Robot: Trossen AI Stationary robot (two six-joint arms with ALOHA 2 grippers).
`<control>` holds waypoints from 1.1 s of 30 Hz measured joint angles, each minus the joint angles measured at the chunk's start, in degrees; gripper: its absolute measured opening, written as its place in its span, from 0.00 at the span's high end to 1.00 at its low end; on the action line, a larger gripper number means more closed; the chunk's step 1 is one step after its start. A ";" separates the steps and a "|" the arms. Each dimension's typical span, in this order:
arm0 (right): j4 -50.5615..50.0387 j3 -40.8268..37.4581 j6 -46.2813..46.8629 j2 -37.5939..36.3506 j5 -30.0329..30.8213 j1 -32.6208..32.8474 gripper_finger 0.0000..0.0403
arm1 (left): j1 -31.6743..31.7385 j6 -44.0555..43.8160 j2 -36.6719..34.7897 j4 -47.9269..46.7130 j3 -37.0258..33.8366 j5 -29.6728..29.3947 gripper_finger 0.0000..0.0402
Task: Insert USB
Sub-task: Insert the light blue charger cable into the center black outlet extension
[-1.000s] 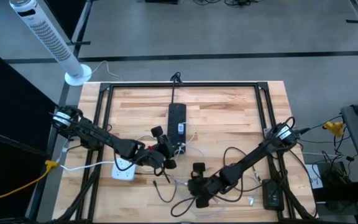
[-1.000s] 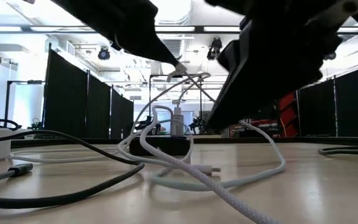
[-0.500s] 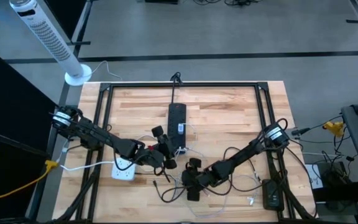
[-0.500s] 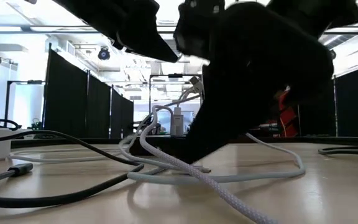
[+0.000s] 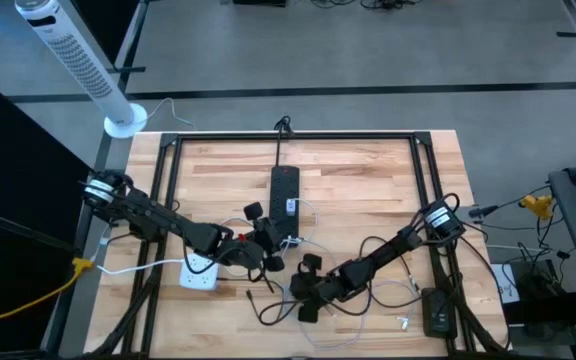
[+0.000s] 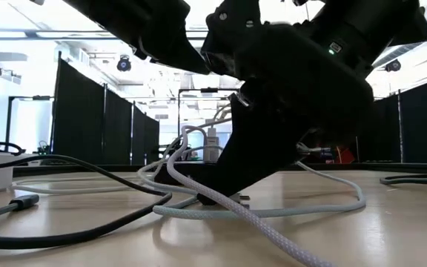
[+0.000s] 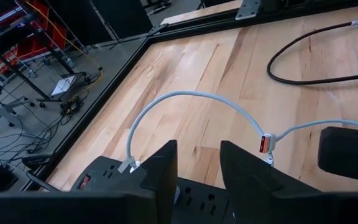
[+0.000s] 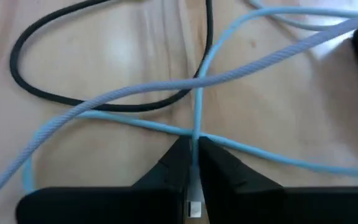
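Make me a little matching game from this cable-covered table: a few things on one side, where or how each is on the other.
Things:
1. black power strip
2. white adapter
3. right gripper
4. left gripper

Places or states:
A. pinched shut on a thin white cable
B. fingers apart, well above the power strip
C. on the table beneath the left arm
D. lying mid-table, toward the far edge

Pairs: 1-D, 2-C, 3-A, 4-B

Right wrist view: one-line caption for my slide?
Right gripper shut on a white cable where pale and black cables cross on the wooden table.
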 joint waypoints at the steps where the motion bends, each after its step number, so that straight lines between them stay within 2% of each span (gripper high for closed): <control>1: -0.45 -0.03 0.00 -0.19 1.60 0.14 0.96 | 0.00 0.01 0.00 -0.23 0.00 0.00 0.74; 6: -4.44 -2.96 -1.00 -4.31 12.33 1.08 0.99 | -0.44 0.01 -0.35 -0.40 0.00 -0.01 0.73; 10: -2.92 -9.65 0.62 -13.38 20.97 2.87 1.00 | -1.03 -0.04 -1.69 -0.34 0.00 0.00 0.73; 13: -2.47 -17.23 4.43 -21.59 27.08 4.33 1.00 | -1.44 -0.15 -2.75 -0.19 0.00 0.01 0.73; 18: 6.88 -31.89 14.44 -36.73 36.33 7.30 1.00 | -1.68 -2.34 -3.39 0.68 0.00 0.01 0.74; 22: 14.92 -43.09 24.10 -43.60 41.09 8.19 1.00 | -1.68 -2.60 -2.75 3.64 0.00 2.20 0.73; 26: 30.05 -49.95 23.03 -44.71 39.69 8.26 1.00 | -0.72 -1.54 -1.54 7.92 0.00 12.13 0.72; 29: 43.99 -51.90 14.01 -43.62 35.57 8.05 1.00 | -0.09 1.01 -0.13 12.71 0.00 20.51 0.73; 31: 48.85 -51.70 7.26 -43.22 29.92 7.57 1.00 | 0.05 2.35 0.87 15.12 0.00 22.40 0.74; 33: 48.79 -50.50 1.05 -43.20 21.45 6.88 1.00 | 0.11 3.07 1.49 15.73 0.00 22.49 0.74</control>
